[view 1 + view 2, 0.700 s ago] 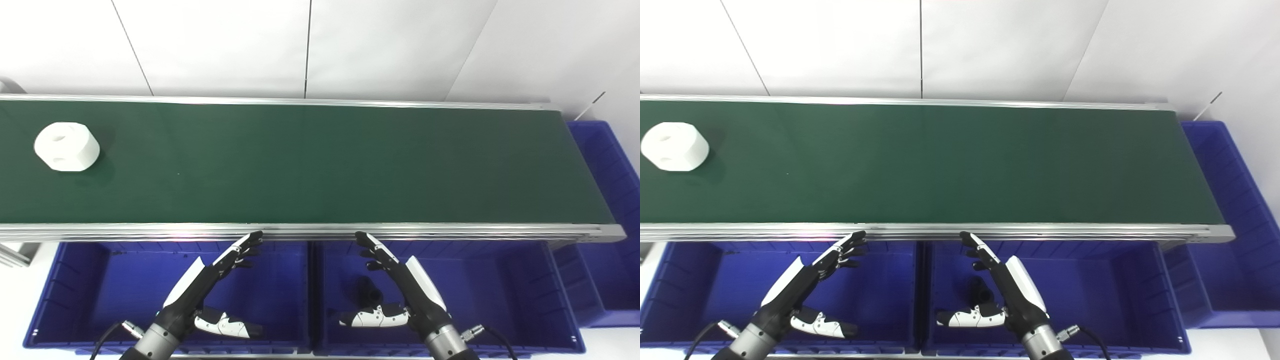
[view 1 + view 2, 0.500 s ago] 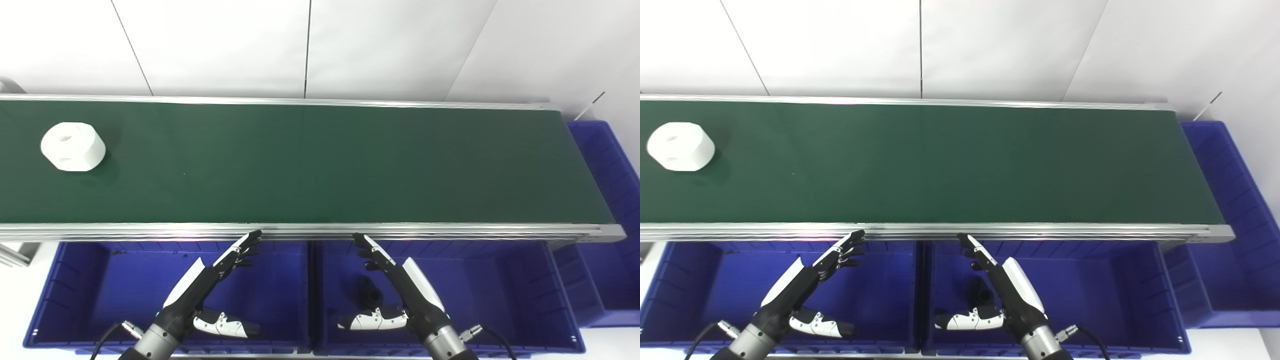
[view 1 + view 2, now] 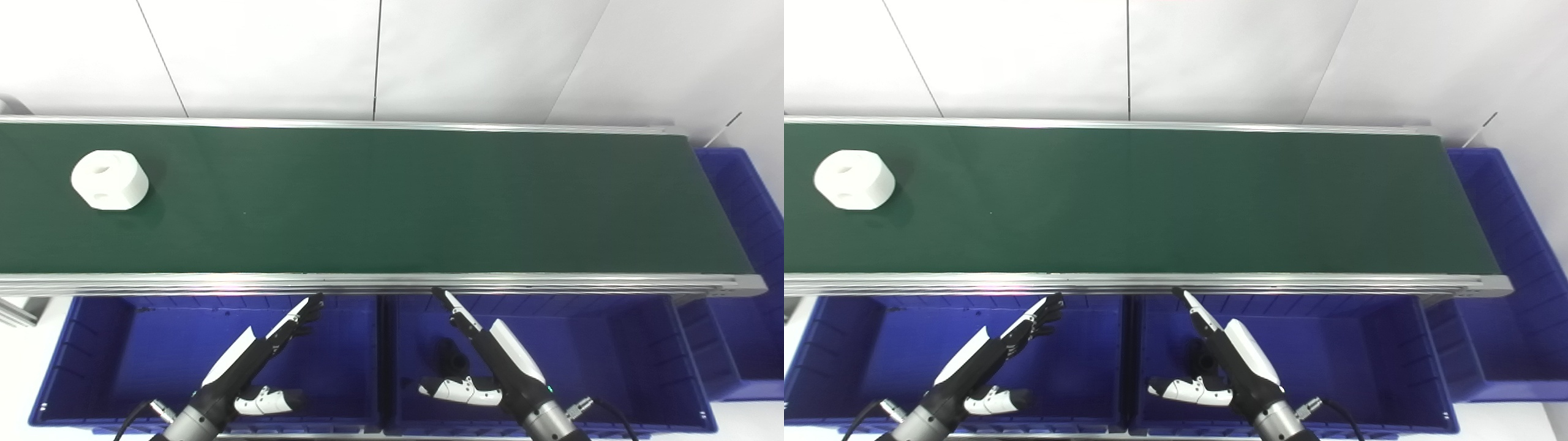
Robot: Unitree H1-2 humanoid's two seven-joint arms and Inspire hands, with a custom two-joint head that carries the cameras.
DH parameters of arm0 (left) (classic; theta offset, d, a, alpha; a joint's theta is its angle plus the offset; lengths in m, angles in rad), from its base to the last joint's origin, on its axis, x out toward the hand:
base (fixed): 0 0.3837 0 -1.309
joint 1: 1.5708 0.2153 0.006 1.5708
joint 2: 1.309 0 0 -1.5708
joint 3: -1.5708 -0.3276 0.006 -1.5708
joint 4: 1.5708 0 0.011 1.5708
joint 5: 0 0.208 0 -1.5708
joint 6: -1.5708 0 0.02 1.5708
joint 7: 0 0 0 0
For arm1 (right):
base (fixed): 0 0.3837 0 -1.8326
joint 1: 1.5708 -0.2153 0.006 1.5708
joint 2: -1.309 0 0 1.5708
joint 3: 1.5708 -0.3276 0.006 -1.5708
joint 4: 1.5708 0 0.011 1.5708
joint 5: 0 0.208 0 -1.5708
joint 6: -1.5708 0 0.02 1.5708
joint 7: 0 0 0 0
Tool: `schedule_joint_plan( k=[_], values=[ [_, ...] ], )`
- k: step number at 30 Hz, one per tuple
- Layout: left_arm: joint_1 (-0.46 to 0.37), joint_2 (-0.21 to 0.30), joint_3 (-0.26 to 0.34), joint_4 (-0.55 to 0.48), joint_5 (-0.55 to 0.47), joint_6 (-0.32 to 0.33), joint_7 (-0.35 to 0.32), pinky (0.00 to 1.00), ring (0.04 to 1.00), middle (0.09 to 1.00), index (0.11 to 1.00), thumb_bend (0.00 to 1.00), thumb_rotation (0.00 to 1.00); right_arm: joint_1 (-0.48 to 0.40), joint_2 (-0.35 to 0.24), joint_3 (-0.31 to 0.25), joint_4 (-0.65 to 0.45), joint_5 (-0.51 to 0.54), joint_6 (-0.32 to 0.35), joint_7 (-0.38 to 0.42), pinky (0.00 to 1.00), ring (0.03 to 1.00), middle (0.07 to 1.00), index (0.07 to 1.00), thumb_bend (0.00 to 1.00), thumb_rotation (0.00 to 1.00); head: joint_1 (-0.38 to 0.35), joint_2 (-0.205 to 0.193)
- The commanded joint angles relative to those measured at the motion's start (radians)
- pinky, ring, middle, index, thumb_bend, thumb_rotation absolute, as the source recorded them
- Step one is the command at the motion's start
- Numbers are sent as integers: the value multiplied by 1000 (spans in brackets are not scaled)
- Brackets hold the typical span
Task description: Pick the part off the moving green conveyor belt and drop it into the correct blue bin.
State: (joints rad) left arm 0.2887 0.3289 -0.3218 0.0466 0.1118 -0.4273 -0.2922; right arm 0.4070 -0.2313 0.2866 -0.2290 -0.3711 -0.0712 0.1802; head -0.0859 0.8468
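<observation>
A white, chunky part (image 3: 110,180) with two round holes lies on the green conveyor belt (image 3: 392,202) at its far left. My left hand (image 3: 257,358) hovers open over the left blue bin (image 3: 92,361), fingers stretched toward the belt's near rail. Over the middle blue bin (image 3: 612,361) my right hand (image 3: 490,361) is open too, fingers straight and thumb out to the side. Both hands hold nothing and are far from the part.
A small black part (image 3: 450,358) lies in the middle bin, partly hidden by my right hand. A third blue bin (image 3: 750,257) stands past the belt's right end. An aluminium rail (image 3: 392,283) runs between belt and bins. White wall panels rise behind.
The white part has travelled rightward along the belt. Both hands have straightened their fingers and dropped slightly lower over the bins.
</observation>
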Motion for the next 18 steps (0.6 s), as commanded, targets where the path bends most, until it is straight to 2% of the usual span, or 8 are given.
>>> schedule_joint_plan(
  k=[1,4,9,18],
  values=[
    [-4,1,6,-35,-24,-17,-12,891,950,987,990,738,868,-4,-6,2,-30,22,-40,1,942,983,993,1000,718,728,1,0],
    [-3,-3,11,-34,-11,-17,-6,895,953,988,990,754,865,-4,-6,2,-29,20,-43,-3,934,976,991,1000,707,723,1,0],
    [-9,-7,14,-27,-10,-22,-9,910,961,989,989,755,788,-2,1,-4,-33,14,-27,-11,899,953,980,1000,712,686,3,-1],
    [-10,-11,18,-20,5,-20,-3,907,962,988,986,781,770,-2,4,-4,-20,8,-39,-22,890,944,973,1000,720,679,12,-13]
  ],
)
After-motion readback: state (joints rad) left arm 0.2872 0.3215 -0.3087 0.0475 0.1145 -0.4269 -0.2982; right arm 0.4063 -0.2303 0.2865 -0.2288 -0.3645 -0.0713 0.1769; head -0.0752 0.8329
